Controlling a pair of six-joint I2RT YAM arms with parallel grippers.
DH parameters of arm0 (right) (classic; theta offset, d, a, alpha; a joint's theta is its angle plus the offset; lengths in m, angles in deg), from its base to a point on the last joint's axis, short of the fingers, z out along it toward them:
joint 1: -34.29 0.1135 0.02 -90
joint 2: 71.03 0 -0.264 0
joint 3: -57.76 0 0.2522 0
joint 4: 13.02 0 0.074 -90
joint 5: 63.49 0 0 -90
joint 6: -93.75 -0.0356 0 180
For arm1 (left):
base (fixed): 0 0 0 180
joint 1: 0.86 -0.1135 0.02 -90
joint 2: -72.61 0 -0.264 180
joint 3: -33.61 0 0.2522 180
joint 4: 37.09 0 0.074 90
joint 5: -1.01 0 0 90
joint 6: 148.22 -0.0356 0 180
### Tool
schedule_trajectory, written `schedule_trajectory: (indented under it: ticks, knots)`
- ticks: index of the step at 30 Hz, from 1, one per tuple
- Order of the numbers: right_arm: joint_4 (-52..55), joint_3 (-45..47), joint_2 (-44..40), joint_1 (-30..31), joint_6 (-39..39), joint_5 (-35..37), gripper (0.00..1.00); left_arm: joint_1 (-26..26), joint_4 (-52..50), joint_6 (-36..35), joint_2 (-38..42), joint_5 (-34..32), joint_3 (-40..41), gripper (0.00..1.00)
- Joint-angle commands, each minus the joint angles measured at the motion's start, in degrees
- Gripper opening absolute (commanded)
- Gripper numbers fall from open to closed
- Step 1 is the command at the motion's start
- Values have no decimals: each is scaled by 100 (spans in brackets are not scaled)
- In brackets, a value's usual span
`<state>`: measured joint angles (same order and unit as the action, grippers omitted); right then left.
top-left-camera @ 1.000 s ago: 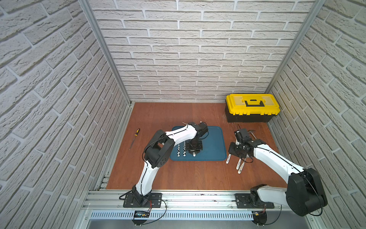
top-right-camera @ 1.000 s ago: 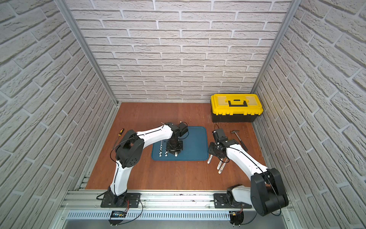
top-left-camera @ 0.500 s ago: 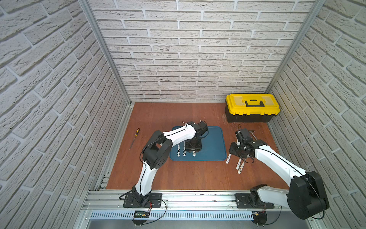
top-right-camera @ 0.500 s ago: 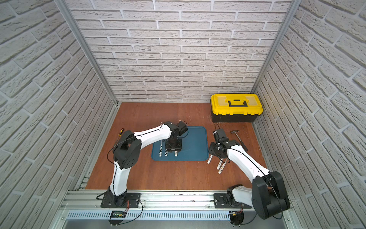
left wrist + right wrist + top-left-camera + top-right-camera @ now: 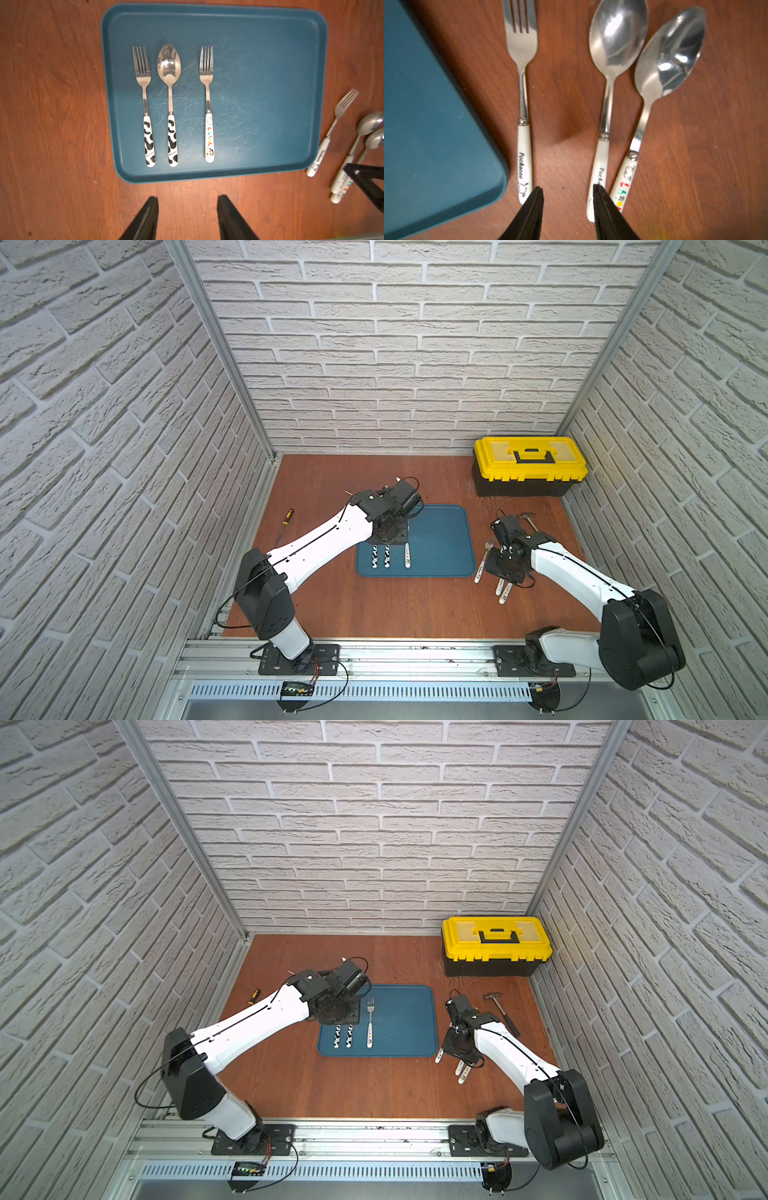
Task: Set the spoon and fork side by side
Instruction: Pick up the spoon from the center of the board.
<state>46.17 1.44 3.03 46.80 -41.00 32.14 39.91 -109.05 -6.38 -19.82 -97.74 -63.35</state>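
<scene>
On the blue tray lie a cow-patterned fork, a cow-patterned spoon right beside it, and, a gap further on, a fork with coloured letters. My left gripper hangs open above them with nothing between its fingers. Beside the tray on the table lie a Pochacco fork, a Pochacco spoon and a coloured-letter spoon, the two spoons touching. My right gripper is open low over their handle ends, bare wood between its fingers.
A yellow and black toolbox stands at the back right. A hammer lies just behind the right arm. A screwdriver lies by the left wall. Brick walls close in three sides.
My left gripper has opened and pulled back to the left, leaving the coloured-letter fork lying free on the tray. The right gripper has opened slightly and moved a little toward the front.
</scene>
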Motion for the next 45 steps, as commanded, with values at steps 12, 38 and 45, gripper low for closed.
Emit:
schedule_trajectory:
  ticks: [12, 38, 45]
  knots:
    - [854, 827, -1123, -104, -1127, 270, 41, -462, 731, -551, 313, 417, 833, 51]
    - [85, 1277, -753, -135, -1100, 15, 40, -527, 884, -523, 180, 604, 1060, 50]
    - [41, 1286, -642, -135, -1088, -29, 31, -527, 888, -528, 222, 576, 1075, 50]
